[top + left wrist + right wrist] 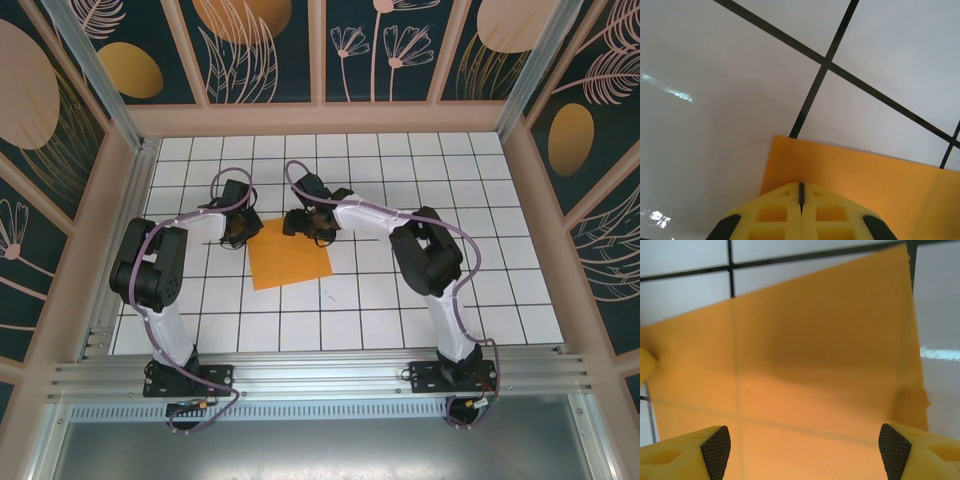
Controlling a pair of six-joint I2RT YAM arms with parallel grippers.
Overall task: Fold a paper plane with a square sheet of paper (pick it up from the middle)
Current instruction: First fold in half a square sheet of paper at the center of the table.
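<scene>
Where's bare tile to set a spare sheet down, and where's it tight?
Free: the near tile rows between the orange sheet and the arm bases; the far rows under the back wall; the right strip past the right arm. Crowded: the sheet's far edge, where left gripper and right gripper sit.

Bright even light, glare streaks on the glossy table (670, 90), soft shadows.

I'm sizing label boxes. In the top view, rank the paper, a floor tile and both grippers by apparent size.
1. Paper, clearly largest.
2. Left gripper and right gripper look about alike, a tile smaller; the grippers sit nearer the camera, so look larger.
</scene>
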